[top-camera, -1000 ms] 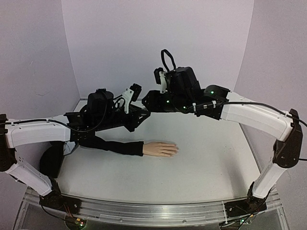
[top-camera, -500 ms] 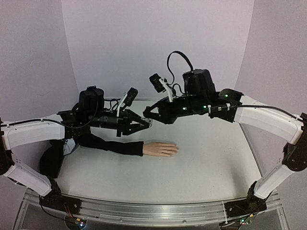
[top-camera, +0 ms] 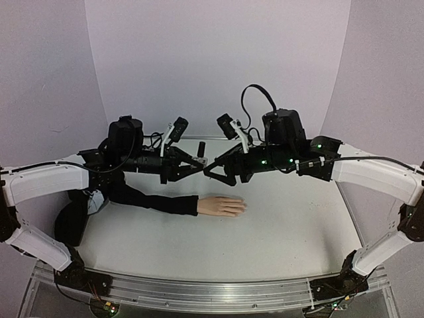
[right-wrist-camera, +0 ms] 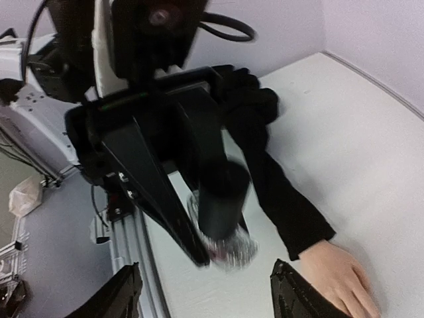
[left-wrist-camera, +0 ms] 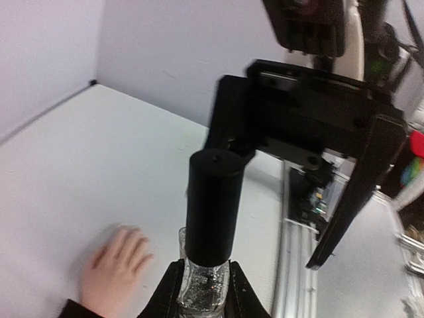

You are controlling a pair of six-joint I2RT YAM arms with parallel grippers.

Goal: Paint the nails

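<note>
Spread apart since earlier, right gripper point(top-camera: 213, 169) faces the bottle point(left-wrist-camera: 213, 205) clamped in left gripper point(left-wrist-camera: 202, 295), nails point(top-camera: 242, 207) below both.

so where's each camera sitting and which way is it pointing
top external: above and behind the bases, looking down; both arms, left gripper and right gripper raised near the mannequin hand
left wrist: looks past its own fingers, shut on the polish bottle, toward the right gripper
right wrist: looks past its own spread fingers back at that bottle
all share the hand
</note>
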